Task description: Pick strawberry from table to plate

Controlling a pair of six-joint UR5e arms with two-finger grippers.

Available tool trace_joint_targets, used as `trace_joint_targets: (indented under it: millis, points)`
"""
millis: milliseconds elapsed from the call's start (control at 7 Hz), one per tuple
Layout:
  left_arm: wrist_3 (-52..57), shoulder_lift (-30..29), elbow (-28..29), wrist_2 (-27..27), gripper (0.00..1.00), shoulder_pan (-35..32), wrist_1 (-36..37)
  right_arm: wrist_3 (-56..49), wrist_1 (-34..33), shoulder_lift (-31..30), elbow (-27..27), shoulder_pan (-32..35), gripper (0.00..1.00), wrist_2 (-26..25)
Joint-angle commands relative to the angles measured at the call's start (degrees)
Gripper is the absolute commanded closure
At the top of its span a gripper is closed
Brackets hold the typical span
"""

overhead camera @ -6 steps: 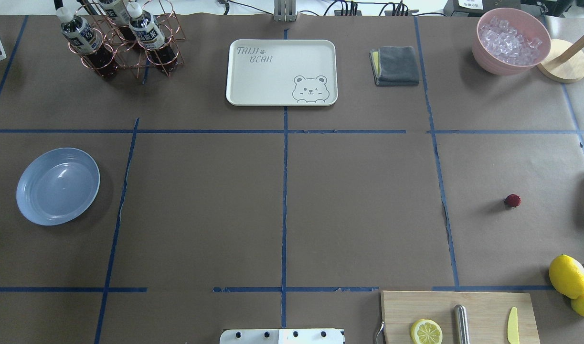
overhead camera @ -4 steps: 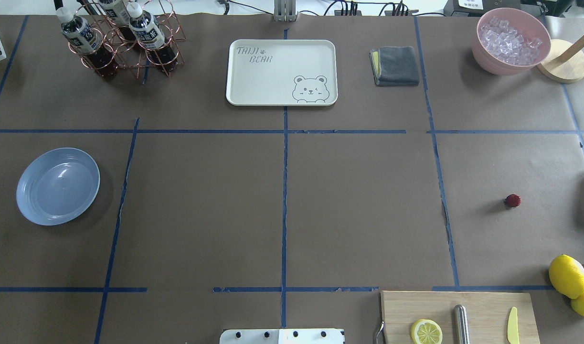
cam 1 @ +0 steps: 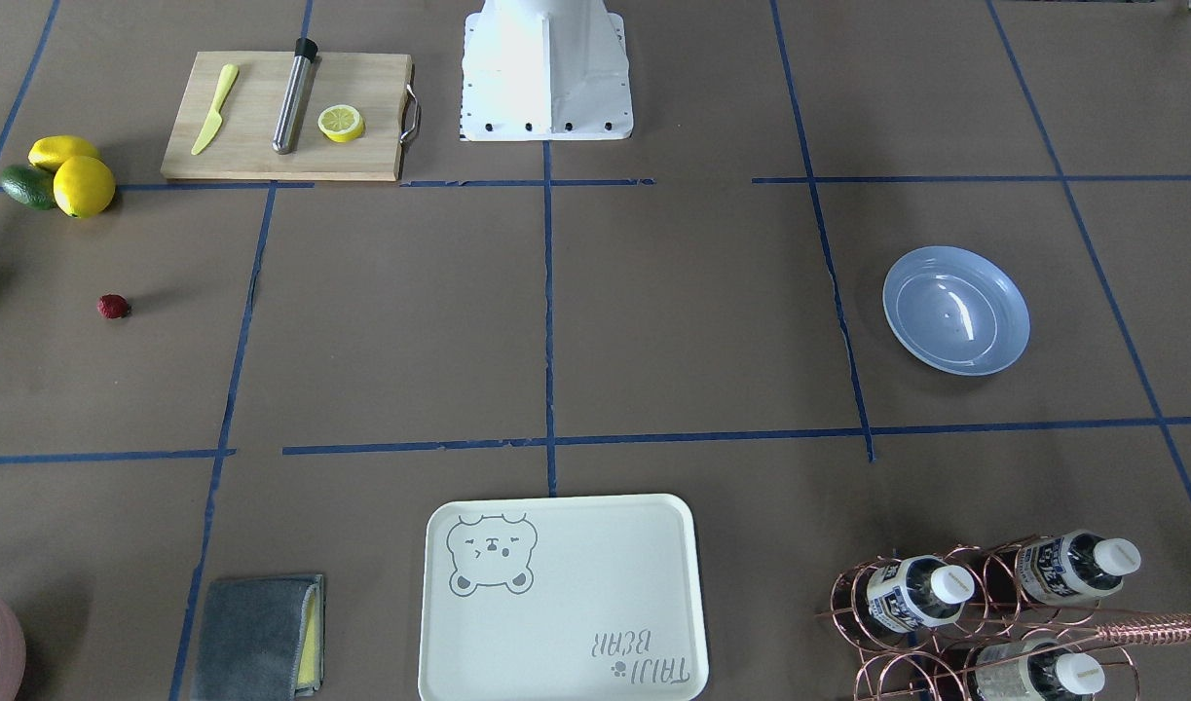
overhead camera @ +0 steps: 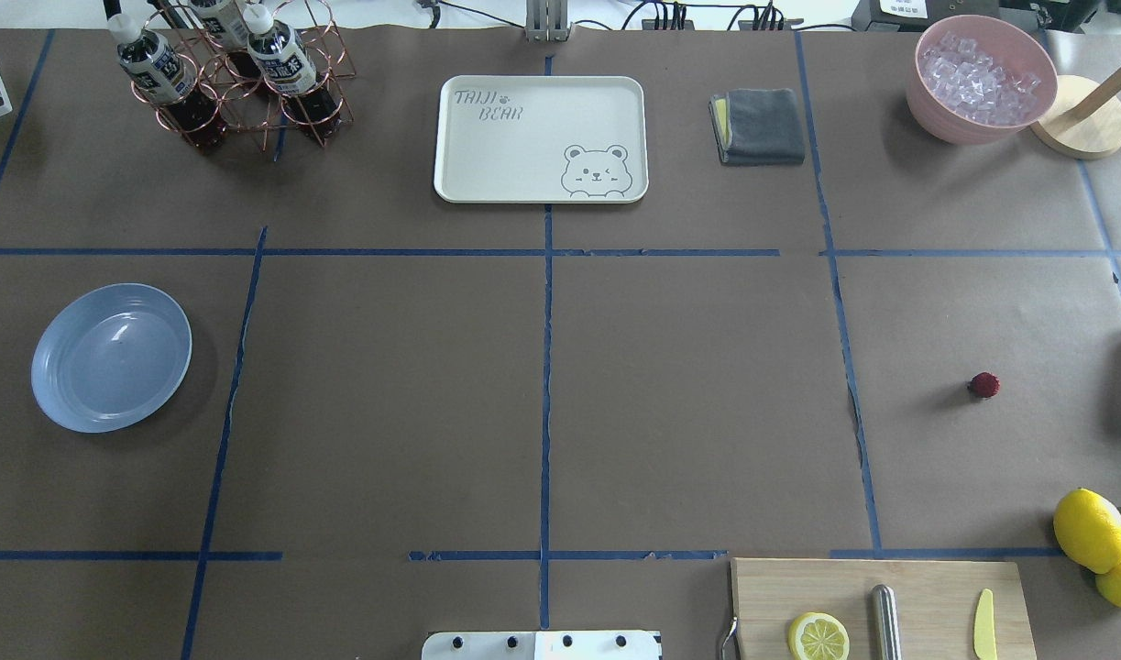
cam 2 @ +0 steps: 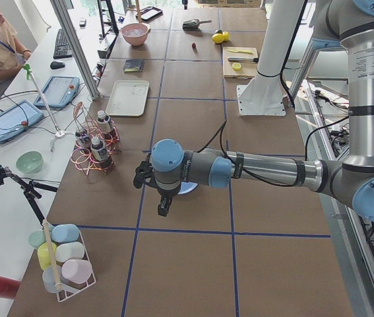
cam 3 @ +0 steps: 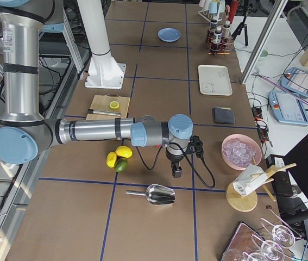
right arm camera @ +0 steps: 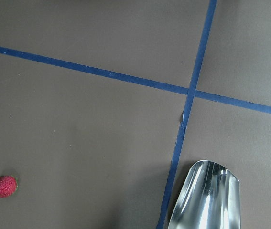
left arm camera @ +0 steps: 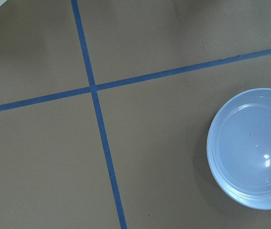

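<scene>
The strawberry [overhead camera: 983,385], small and dark red, lies on the brown paper-covered table [overhead camera: 688,394] at the right; it also shows in the front view [cam 1: 113,307] and low left in the right wrist view [right arm camera: 4,186]. The light-blue plate [overhead camera: 111,357] sits empty at the far left and fills the right side of the left wrist view [left arm camera: 252,148]. My left gripper [cam 2: 164,206] hangs over the table close to the plate, seen only from the side. My right gripper [cam 3: 176,171] hovers past the lemons, also seen only from the side. Whether either is open or shut I cannot tell.
A wooden cutting board [overhead camera: 936,587] with a lemon slice [overhead camera: 818,636], a metal rod and a yellow knife lies at the near right. Lemons [overhead camera: 1090,530], a metal scoop [right arm camera: 209,200], the bear tray [overhead camera: 540,137], a grey cloth [overhead camera: 760,126], a pink ice bowl [overhead camera: 980,78] and a bottle rack [overhead camera: 239,73] stand around.
</scene>
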Motion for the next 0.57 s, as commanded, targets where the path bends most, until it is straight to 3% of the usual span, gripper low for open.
trace_joint_targets:
  millis: [0,286,429]
  points:
    - [-0.5,0.7,1.3,-3.0,0.0,2.4,-7.1,0.4,0.5,-0.1,0.0,-0.2,0.0,0.4]
    - [-1.1,0.6,3.4,-3.2,0.0,7.1,-10.4,0.3,0.6,-1.5,-0.2,-0.2,0.0,3.3]
    - [-7.6,-0.3,5.7,-3.1,0.0,10.5,-12.8,0.4,0.6,-1.6,0.0,-0.2,0.0,5.5]
